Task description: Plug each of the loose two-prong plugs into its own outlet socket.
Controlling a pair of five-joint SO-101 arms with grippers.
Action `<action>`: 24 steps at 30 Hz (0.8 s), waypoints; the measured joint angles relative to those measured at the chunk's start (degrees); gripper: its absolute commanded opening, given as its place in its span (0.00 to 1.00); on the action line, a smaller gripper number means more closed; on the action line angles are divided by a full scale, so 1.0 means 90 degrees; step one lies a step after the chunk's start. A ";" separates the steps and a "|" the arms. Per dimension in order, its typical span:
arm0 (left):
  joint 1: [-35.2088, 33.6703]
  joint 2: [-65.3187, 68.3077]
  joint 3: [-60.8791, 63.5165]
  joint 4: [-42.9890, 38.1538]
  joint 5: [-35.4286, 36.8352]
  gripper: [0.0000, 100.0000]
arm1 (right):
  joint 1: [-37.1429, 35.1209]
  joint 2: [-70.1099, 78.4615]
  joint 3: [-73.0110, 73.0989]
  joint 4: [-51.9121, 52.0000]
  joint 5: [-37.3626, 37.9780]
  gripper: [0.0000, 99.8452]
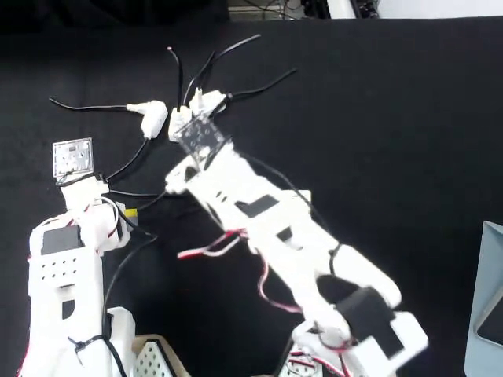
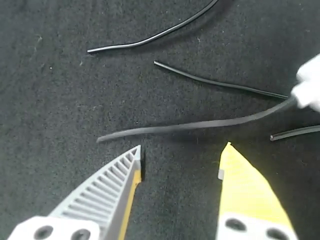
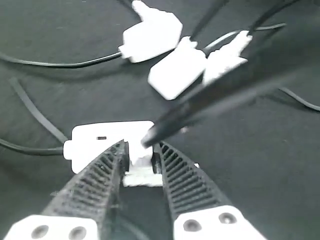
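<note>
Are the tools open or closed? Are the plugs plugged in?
Left tool: open, empty.
Right tool: shut on a white plug.
White plug: gripped, touching the white socket; pushed in or not, cannot tell.
White socket: lying on the black cloth.
Other white connectors: lying on the cloth, unheld.

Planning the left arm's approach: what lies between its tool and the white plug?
In the left wrist view, a black cable crosses the dark cloth just ahead of the open left tool and runs to the white plug.
</note>
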 measured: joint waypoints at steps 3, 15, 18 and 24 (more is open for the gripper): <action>0.0000 0.0000 0.0000 0.0000 0.0000 0.25 | 0.0234 0.0625 -0.0537 -0.0020 0.0000 0.01; 0.0000 0.0000 0.0000 0.0000 0.0000 0.25 | 0.0303 0.1875 -0.1875 0.0391 0.0000 0.16; 0.0000 0.0000 0.0000 0.0000 0.0000 0.25 | 0.0303 0.1670 -0.2081 0.1172 0.0000 0.16; 0.0000 0.0000 0.0078 -0.0049 0.0000 0.25 | 0.0303 0.1035 -0.2716 0.3155 0.0449 0.16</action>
